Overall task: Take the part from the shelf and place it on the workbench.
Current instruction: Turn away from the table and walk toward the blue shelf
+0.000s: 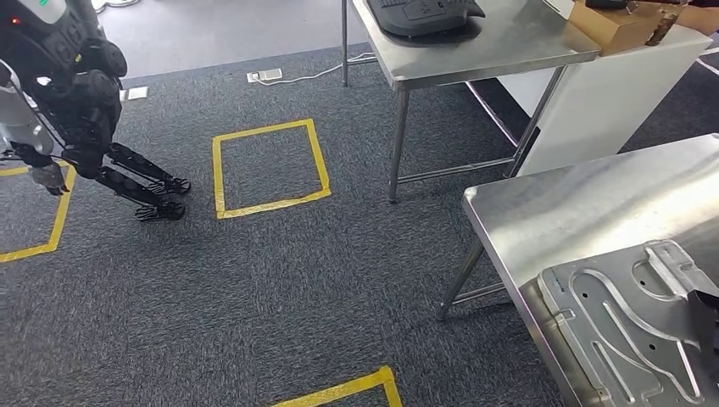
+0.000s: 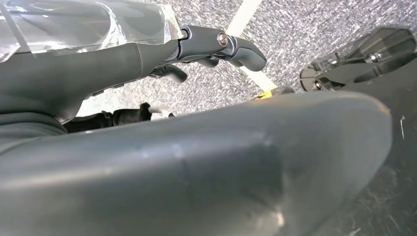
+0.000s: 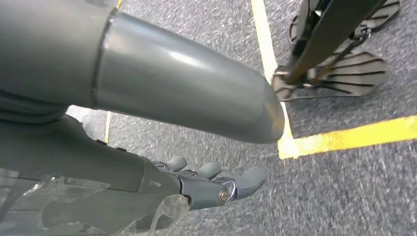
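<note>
Part (image 1: pixel 632 326), a stamped sheet-metal panel with curved ribs, punched holes and a raised bracket, lies flat on the brushed steel workbench (image 1: pixel 585 208) at the lower right of the head view, no robot hand touching it. A dark object at the right edge overlaps the panel; what it is cannot be told. At upper centre stands a second steel table (image 1: pixel 475 55) carrying a dark moulded piece (image 1: pixel 424 15), with a white cabinet (image 1: pixel 610 93) and a cardboard box (image 1: pixel 623 24) beside it. Yellow tape squares (image 1: pixel 270 167) mark the grey carpet. The left wrist view shows the left hand (image 2: pixel 216 49) over speckled carpet and a yellow line, fingers loosely extended and holding nothing. The right wrist view shows the right hand (image 3: pixel 216 184), fingers apart and slightly curled, empty, above carpet crossed by yellow tape (image 3: pixel 344 137).
</note>
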